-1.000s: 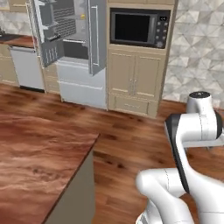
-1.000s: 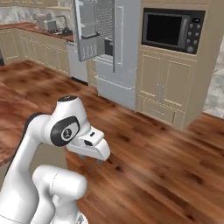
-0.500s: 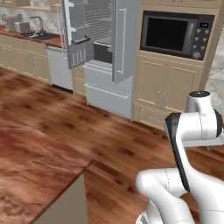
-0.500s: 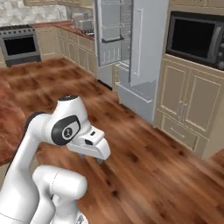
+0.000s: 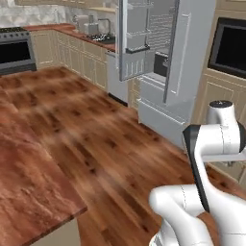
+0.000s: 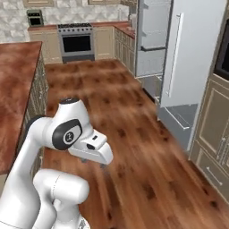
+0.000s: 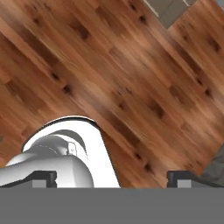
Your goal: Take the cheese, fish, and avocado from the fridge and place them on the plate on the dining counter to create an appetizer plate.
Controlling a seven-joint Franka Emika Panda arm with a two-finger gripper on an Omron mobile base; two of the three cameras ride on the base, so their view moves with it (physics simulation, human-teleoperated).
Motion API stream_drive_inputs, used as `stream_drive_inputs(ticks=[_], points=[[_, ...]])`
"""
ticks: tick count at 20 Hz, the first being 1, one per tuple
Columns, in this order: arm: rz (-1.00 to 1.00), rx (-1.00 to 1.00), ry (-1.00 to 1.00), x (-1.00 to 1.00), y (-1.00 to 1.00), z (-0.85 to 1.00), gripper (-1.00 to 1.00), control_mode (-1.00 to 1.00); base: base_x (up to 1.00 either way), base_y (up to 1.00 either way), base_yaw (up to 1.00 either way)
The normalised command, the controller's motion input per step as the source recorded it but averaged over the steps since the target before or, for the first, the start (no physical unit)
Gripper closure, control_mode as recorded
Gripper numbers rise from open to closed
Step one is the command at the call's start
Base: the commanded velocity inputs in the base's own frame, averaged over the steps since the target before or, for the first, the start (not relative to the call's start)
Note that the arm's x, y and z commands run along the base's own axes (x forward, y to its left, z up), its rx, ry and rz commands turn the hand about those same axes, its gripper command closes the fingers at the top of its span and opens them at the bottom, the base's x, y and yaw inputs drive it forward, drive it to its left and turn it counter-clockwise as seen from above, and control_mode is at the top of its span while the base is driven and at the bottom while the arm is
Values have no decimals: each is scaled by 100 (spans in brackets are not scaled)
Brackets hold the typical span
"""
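The tall light-grey fridge (image 5: 168,57) stands at the upper middle with its upper doors swung open, showing grey inner shelves and door bins; what sits inside is too small to tell. Right of it, a black microwave (image 5: 231,45) is set in a beige cabinet (image 5: 216,96). Left of the fridge runs a row of beige lower cabinets (image 5: 81,60) with a reddish-brown top, and a steel oven range (image 5: 17,50) stands at the far left. Brown wooden floor (image 5: 105,139) fills the middle. The reddish-brown wood-grain bench (image 5: 29,187) takes the lower left corner. The white robot arm (image 5: 206,163) with dark joints rises from the lower right.
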Motion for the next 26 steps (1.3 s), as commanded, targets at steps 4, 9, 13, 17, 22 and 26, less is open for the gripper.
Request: stream_drive_inputs(ticks=[4, 9, 13, 17, 22, 26], points=[[0, 0, 0, 0, 0, 0, -100, 100, 100, -18, 57], [0, 0, 0, 0, 0, 0, -100, 100, 100, -20, 55], [0, 0, 0, 0, 0, 0, -100, 100, 97, -32, 43], [0, 0, 0, 0, 0, 0, -100, 100, 74, -64, 34], [0, 0, 0, 0, 0, 0, -100, 100, 44, -84, 25], [0, 0, 0, 0, 0, 0, -100, 100, 34, -67, 11]])
